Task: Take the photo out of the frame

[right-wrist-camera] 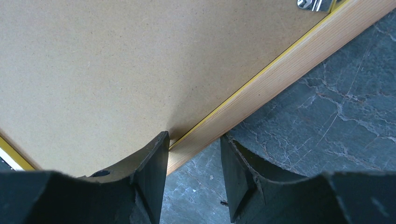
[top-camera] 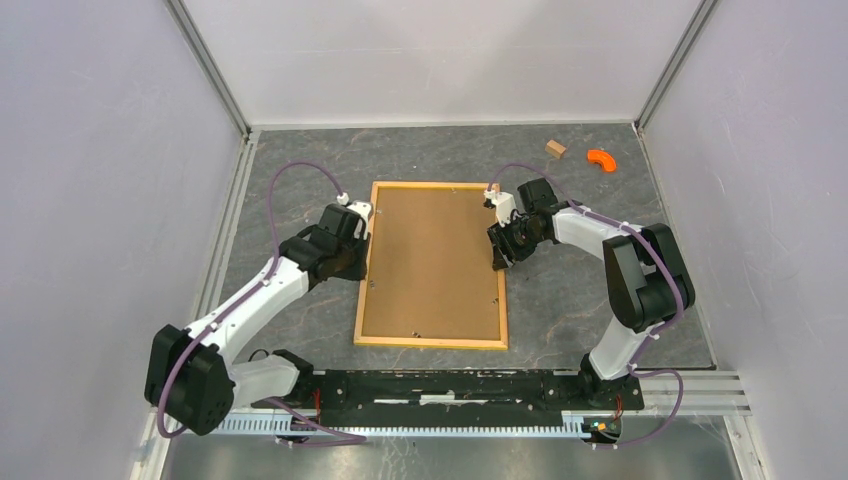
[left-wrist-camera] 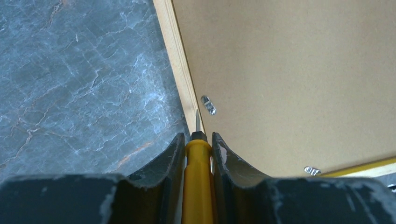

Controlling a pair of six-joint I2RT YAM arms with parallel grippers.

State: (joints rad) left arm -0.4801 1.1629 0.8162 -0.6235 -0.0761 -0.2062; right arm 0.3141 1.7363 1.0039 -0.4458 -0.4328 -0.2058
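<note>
The large rectangular frame lies flat near the middle of the grey marbled table, with its brown board back facing up inside light wood edges. At the frame's left edge the left gripper pinches a yellow-handled screwdriver. Its metal tip is at the wood, just beside a small silver clip. The right gripper is spread, one finger over the board and the other over the table, straddling the frame's right edge.
</note>
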